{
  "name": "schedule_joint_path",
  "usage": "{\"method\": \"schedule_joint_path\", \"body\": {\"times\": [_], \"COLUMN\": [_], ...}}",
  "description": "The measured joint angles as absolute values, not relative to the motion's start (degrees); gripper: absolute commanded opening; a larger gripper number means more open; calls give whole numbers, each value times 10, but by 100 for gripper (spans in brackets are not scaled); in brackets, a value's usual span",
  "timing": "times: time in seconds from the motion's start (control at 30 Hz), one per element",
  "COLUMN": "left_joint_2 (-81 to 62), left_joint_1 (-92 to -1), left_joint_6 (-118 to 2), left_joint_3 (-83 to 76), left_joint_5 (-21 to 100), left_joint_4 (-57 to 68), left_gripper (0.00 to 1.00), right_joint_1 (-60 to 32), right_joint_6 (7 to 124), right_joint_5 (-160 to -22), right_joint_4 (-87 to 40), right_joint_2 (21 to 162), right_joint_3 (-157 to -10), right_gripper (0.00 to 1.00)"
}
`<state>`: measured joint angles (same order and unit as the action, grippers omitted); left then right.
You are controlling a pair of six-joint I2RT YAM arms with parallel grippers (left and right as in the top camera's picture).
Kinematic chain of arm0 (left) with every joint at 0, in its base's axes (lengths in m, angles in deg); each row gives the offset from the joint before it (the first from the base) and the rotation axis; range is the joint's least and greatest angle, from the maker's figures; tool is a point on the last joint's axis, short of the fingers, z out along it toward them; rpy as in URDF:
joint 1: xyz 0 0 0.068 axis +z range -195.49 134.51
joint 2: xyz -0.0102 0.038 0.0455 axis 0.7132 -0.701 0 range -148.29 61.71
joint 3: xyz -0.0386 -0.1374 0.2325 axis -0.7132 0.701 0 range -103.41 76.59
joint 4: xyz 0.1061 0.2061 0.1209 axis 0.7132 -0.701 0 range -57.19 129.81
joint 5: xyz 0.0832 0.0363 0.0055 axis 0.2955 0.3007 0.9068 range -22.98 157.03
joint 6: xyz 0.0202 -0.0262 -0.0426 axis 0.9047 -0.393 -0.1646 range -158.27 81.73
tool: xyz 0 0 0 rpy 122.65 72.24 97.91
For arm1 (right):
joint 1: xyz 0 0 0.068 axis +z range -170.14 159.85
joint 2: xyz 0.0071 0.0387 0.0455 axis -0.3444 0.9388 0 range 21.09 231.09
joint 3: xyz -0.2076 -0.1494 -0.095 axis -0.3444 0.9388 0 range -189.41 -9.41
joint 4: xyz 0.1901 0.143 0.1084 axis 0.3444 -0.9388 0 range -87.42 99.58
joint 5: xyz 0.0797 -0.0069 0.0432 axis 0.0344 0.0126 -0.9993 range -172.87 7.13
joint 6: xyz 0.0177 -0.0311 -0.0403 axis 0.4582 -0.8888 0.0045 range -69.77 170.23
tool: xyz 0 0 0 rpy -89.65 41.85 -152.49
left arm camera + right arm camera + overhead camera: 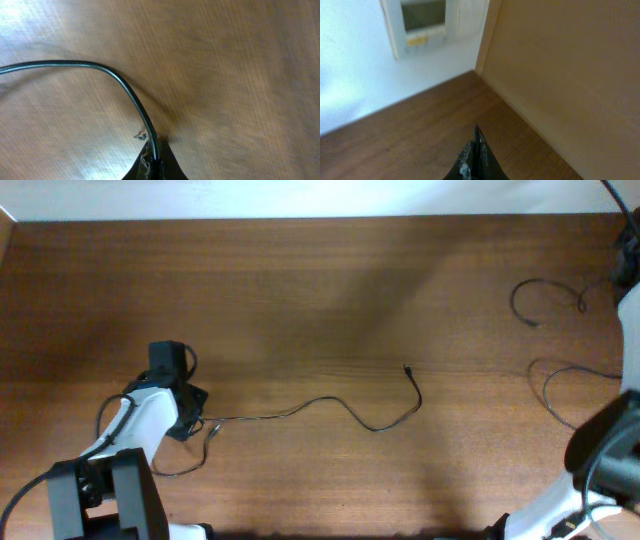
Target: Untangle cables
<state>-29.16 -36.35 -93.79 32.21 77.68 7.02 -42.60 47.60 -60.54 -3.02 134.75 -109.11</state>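
Black cable [75,62] clamped in left end effector [156,161]; right end effector [474,152] tips together.

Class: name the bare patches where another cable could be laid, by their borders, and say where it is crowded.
Bare: the wide table strip behind the middle cable, and the front centre between it and the near edge. Crowded: the right end with two looped cables, and around the left arm.

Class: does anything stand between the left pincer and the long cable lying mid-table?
Nothing visible does. The left pincer is already shut on the long cable near one end, and the rest trails rightward over the table to its free plug.
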Motion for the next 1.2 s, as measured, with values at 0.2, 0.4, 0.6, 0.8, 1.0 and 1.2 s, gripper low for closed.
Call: {"method": "schedule_joint_path", "body": {"times": [0.2,0.4,0.6,0.8,1.0,1.2], "left_joint_2": [-292,-292,-270,-236,-236,-310], "left_joint_1": [-415,-463,-465,-565,-769,-870], "left_joint_6": [-938,-796,-680,-451,-348,-394], "left_joint_3": [322,321,191,43,39,55], "left_joint_5": [775,613,378,487,588,497], "left_joint_4": [96,408,492,192,81,78], "left_gripper": [0,0,0,0,0,0], "right_joint_1": [-424,-414,-414,-414,-414,-414], "right_joint_6": [488,533,571,623,626,629], "right_joint_5": [-600,-696,-796,-951,-1029,-1029], "right_joint_4": [-52,-141,-274,-410,-563,-633], "right_joint_2": [1529,1372,1130,1074,1074,1074], "right_joint_3": [-1083,-1102,-1118,-1119,-1118,-1112], "right_gripper": [72,99,99,99,99,99]}}
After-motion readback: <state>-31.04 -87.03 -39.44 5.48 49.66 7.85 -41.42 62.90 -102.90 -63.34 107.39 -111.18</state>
